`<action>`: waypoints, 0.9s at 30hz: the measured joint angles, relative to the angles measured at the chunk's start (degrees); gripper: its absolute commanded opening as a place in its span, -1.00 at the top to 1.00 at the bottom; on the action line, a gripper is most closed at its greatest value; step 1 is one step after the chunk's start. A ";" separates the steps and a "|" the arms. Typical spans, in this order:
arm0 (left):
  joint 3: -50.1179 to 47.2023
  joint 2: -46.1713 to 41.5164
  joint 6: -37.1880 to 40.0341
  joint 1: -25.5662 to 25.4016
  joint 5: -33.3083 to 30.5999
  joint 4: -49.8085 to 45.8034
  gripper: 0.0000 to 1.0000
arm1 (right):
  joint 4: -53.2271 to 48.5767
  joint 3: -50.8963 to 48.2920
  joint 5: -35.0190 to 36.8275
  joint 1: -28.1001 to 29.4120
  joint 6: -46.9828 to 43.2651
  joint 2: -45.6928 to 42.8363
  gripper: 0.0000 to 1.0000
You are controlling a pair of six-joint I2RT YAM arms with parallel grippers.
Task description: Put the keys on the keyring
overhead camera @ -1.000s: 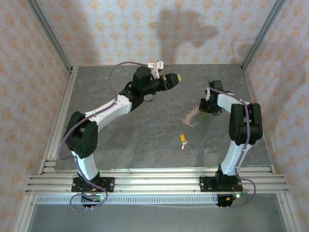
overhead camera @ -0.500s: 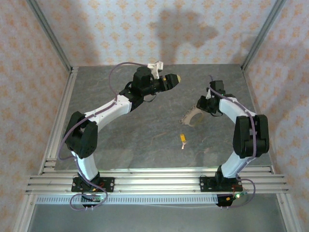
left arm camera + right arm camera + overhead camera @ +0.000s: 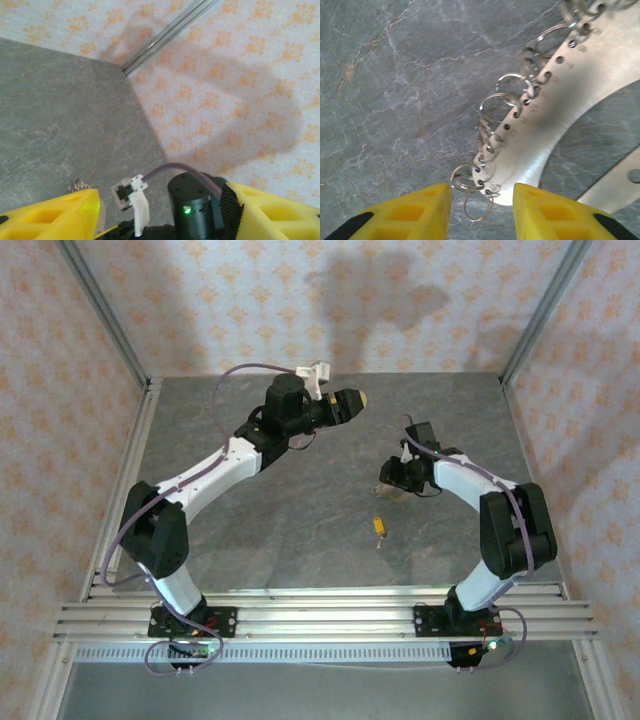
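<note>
Grey veined table (image 3: 300, 530), orange-flowered pale walls (image 3: 60, 360), silvery keyring (image 3: 560, 125), yellow right claw (image 3: 482, 196), key (image 3: 379, 527) seemingly orange-headed

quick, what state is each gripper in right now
left gripper: open, holding nothing
right gripper: open, jaws apart over the end of the keyring, not gripping it

**Nothing Legible in Any View**

No word, number, brand or label can be read in these views. Faint specks sit beside the punched holes of the keyring (image 3: 560, 115), right of centre in the right wrist view, but they are too small to make out as characters.
</note>
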 measured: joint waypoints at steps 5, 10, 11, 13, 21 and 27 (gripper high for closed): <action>-0.81 -1.97 0.42 0.90 -0.83 -0.13 -0.33 | 1.09 0.00 0.17 2.12 1.88 2.82 0.28; -1.95 -2.86 0.44 1.33 -1.01 -0.46 -0.33 | 1.36 0.00 0.42 3.63 3.41 4.02 0.30; -2.14 -2.93 0.46 1.33 -1.01 -0.55 -0.33 | 1.60 0.00 0.44 3.87 3.80 4.13 0.31; -2.27 -2.97 0.46 1.36 -0.98 -0.92 -0.33 | 2.27 0.00 0.44 4.48 4.46 4.59 0.33; -3.02 -3.17 1.03 2.08 -0.98 -1.31 -0.33 | 5.31 1.57 0.76 7.74 8.94 7.78 0.52; -3.06 -4.28 1.09 2.45 -0.98 -1.33 -0.34 | 7.21 6.91 1.11 11.76 12.55 12.55 0.52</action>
